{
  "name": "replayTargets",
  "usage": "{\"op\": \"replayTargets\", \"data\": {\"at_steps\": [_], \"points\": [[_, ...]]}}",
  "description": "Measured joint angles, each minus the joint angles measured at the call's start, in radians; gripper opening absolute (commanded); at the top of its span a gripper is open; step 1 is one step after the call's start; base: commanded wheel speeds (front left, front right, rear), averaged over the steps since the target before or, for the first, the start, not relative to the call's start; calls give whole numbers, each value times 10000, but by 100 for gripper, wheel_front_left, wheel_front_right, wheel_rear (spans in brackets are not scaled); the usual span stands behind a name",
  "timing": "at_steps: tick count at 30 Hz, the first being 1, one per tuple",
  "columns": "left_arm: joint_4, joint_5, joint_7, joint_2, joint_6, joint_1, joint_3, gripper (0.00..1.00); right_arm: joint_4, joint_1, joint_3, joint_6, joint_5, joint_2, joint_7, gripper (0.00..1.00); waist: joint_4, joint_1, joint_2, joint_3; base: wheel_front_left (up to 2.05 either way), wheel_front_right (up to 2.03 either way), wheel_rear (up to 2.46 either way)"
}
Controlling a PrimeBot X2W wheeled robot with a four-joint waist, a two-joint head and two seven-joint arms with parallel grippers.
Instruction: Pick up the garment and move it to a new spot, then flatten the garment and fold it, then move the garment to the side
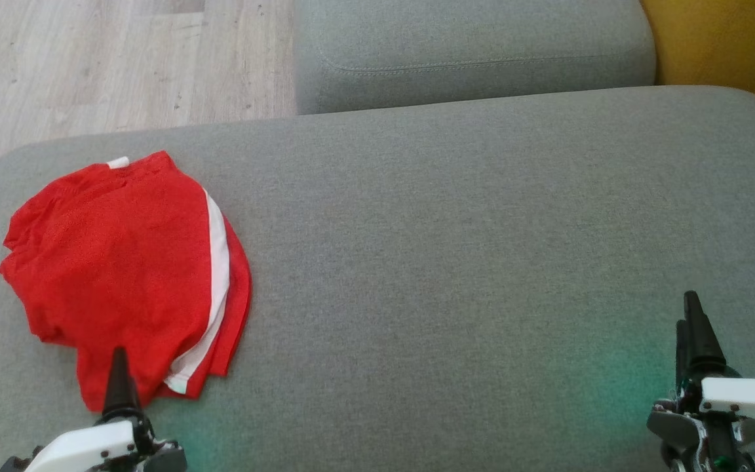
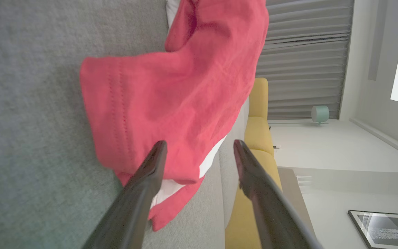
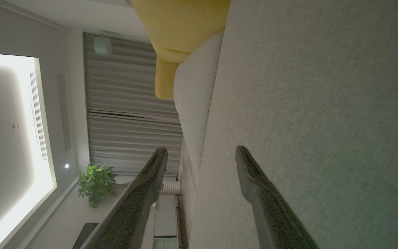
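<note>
The garment (image 1: 128, 262) is a red piece with a white stripe, lying folded in a rounded heap on the left part of the grey cushion (image 1: 449, 249). My left gripper (image 1: 118, 367) hovers at the garment's near edge, its dark finger overlapping the red cloth. Seen from the left wrist, the left gripper (image 2: 199, 147) is open, fingers apart, with the garment (image 2: 171, 97) just ahead and nothing clamped between them. At the lower right my right gripper (image 1: 695, 328) stands over bare cushion. From the right wrist, the right gripper (image 3: 200, 154) is open and empty.
A second grey cushion (image 1: 476, 52) sits behind the main one. Yellow upholstery (image 1: 725, 46) shows at the far right, and wood floor (image 1: 109, 59) lies at the upper left. The cushion's left edge curves away close to the garment.
</note>
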Motion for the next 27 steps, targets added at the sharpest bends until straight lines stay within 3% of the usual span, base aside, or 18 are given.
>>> {"op": "replayTargets", "data": {"at_steps": [11,16,27], "points": [[-418,1208,-303,2,15,-81,324,100,-437,-33,21,0,-1964,0,-270,100,-19,0,0,8,0,0,0],[-936,1992,-439,2,232,-183,324,100,-696,-191,121,0,-3106,0,-391,100,-23,0,0,28,0,0,0],[-1653,4115,-780,6,550,-175,-343,100,-1145,-271,366,0,-5260,-2,-702,100,-53,0,0,55,0,0,0]]}}
